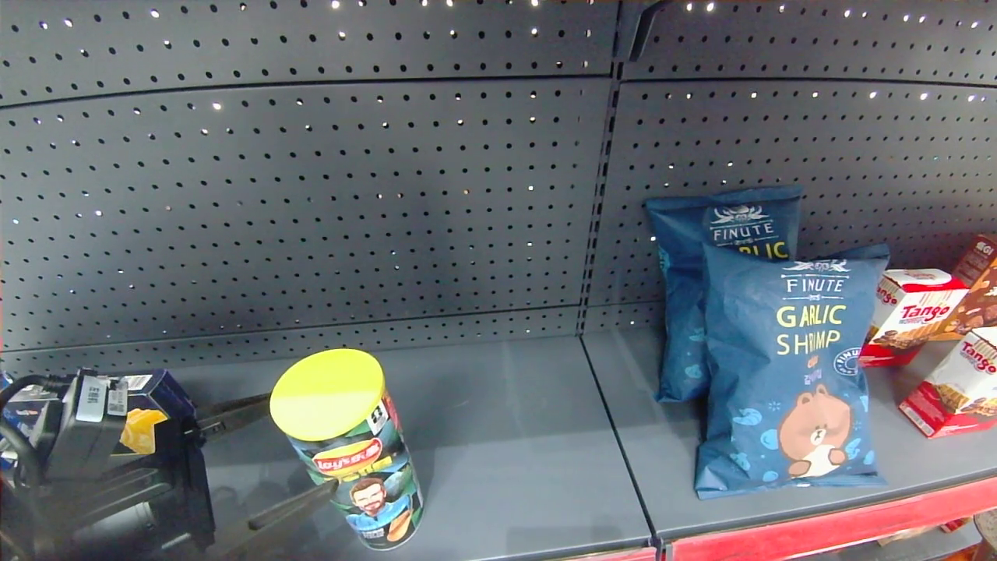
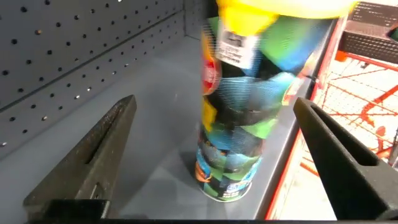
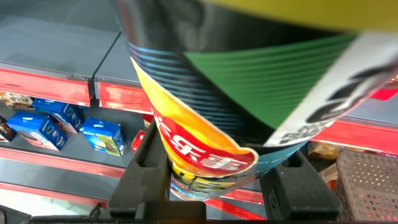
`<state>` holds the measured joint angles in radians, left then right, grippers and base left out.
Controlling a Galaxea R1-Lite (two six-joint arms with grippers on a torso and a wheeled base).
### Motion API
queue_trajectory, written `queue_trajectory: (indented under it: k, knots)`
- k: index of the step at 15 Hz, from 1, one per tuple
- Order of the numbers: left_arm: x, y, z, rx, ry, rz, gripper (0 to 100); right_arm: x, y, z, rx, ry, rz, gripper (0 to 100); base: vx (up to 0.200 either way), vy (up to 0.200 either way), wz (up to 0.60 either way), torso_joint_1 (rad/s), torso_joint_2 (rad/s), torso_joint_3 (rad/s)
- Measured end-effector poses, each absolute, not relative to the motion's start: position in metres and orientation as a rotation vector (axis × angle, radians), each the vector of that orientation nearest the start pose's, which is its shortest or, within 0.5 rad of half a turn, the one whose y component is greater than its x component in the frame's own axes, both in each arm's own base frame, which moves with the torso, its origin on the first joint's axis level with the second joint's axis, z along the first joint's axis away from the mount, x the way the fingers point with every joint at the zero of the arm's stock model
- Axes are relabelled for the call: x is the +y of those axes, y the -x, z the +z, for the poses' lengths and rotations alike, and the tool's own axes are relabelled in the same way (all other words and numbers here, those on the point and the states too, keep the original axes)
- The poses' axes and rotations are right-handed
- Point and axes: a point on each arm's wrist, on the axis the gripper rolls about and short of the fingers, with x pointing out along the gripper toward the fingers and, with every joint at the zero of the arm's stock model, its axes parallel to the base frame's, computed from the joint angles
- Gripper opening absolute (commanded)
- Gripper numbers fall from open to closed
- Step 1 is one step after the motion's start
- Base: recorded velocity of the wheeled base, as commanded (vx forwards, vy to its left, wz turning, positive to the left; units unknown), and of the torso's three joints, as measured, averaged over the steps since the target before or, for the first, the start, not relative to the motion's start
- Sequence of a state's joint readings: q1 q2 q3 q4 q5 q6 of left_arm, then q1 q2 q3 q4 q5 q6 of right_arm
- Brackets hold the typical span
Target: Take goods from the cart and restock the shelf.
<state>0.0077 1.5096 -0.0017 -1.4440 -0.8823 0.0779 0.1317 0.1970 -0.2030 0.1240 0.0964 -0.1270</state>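
Observation:
A chips can [image 1: 350, 456] with a yellow lid stands upright near the front edge of the grey shelf [image 1: 506, 436], at the left. My left gripper [image 1: 302, 442] is open, one finger on each side of the can and apart from it. In the left wrist view the same can [image 2: 239, 106] stands between the dark fingers [image 2: 102, 146] of the left gripper [image 2: 214, 109]. My right gripper [image 3: 221, 171] is shut on a second chips can [image 3: 249, 93], holding its lower part, in front of lower shelves.
Two blue snack bags [image 1: 787, 374] lean against the perforated back panel [image 1: 311, 195] at the right, with red-and-white boxes [image 1: 911, 312] beside them. A blue box [image 1: 148, 397] lies behind my left wrist. The orange cart [image 2: 367, 106] stands beyond the shelf's edge. Blue boxes [image 3: 43, 127] lie on a lower shelf.

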Motion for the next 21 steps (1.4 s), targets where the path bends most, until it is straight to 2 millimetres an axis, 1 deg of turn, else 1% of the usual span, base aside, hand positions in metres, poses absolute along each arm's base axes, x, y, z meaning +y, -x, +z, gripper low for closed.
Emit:
queue_trajectory:
  k: [5,16,19,21]
  knots:
    - [-0.009,-0.164,0.122,0.036,-0.04,-0.831,100,0.0,0.018,0.123,0.104,0.128,0.235,0,0.0,0.0,0.0,0.0,0.0,0.0]
    - [-0.005,-0.166,0.12,0.046,-0.035,-0.806,100,0.0,0.018,0.121,0.114,0.116,0.237,0,0.0,0.0,0.0,0.0,0.0,0.0]
    - [-0.007,-0.167,0.126,0.013,-0.048,-0.821,100,0.0,0.018,0.121,0.116,0.114,0.24,0,0.0,0.0,0.0,0.0,0.0,0.0]
    - [-0.009,-0.164,0.133,-0.011,-0.039,-0.835,100,0.0,0.017,0.119,0.119,0.115,0.242,0,0.0,0.0,0.0,0.0,0.0,0.0]
